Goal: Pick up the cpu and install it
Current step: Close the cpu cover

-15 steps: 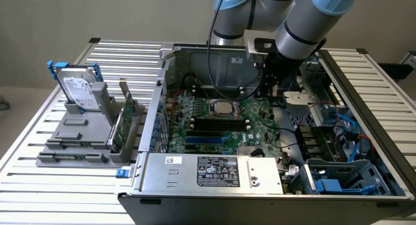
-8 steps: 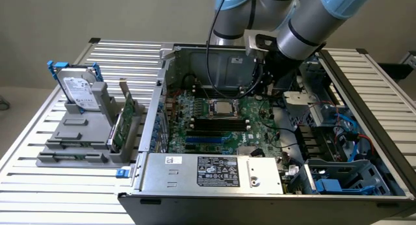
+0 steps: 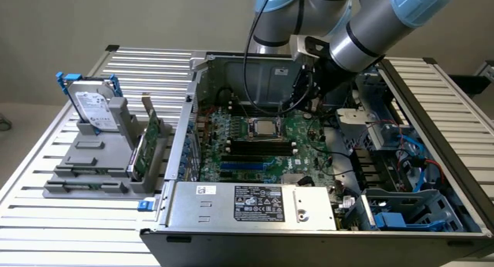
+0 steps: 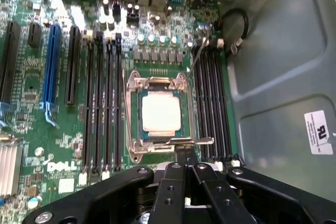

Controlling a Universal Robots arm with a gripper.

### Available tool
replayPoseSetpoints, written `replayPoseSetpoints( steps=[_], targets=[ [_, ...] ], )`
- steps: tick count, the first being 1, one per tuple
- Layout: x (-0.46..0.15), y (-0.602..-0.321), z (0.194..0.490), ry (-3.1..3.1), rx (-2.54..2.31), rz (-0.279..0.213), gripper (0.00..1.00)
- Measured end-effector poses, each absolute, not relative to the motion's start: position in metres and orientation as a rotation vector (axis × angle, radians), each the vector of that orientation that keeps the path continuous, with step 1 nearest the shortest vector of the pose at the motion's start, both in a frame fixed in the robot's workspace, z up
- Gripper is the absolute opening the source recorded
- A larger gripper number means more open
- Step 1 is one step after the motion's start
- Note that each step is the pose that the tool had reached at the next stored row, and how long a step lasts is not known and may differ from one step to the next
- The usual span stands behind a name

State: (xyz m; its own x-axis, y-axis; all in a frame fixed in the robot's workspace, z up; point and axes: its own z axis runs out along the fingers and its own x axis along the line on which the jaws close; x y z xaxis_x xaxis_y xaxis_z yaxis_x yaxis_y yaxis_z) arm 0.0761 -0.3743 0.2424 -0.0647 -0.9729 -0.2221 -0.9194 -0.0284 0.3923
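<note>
One arm leans down into the open case, and its gripper hangs low over the board. Its jaws are closed tight together, with nothing between them. The cpu is not in the grip. It lies flat in the socket, pale metal top up, square to the frame and between the two banks of memory slots. The closed tips sit just beside the socket's near edge, right by the metal tab there. Whether they touch it I cannot tell. A thin lever slants away from one corner of the frame, so to my eye the chip is seated but the clamp may not be locked.

Judging by that, the work in hand is at the frame, not the chip. To do it well, I'd keep the tips on metal only and off the pale lid. I'd press straight and slowly, and stay clear of the slots and the small parts crowded on either side.
</note>
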Motion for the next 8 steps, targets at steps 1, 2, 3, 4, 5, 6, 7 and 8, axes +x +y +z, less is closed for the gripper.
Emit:
replayPoseSetpoints(
  steps=[1, 2, 3, 4, 5, 6, 7, 8],
  targets=[
    [0.0758, -0.3743, 0.2424, -2.093, 2.052, -0.693, 0.11],
    [0.0755, -0.3742, 0.2424, -2.083, 2.041, -0.708, 0.11],
    [0.0753, -0.3742, 0.2424, -2.073, 2.030, -0.722, 0.11],
    [0.0750, -0.3742, 0.2424, -2.062, 2.017, -0.737, 0.11],
    [0.0747, -0.3742, 0.2424, -2.052, 2.006, -0.751, 0.11],
    [0.0743, -0.3743, 0.2424, -2.042, 1.996, -0.762, 0.11],
    [0.0738, -0.3743, 0.2422, -2.035, 1.993, -0.768, 0.11],
    [0.0724, -0.3743, 0.2418, -2.031, 1.994, -0.769, 0.11]
  ],
)
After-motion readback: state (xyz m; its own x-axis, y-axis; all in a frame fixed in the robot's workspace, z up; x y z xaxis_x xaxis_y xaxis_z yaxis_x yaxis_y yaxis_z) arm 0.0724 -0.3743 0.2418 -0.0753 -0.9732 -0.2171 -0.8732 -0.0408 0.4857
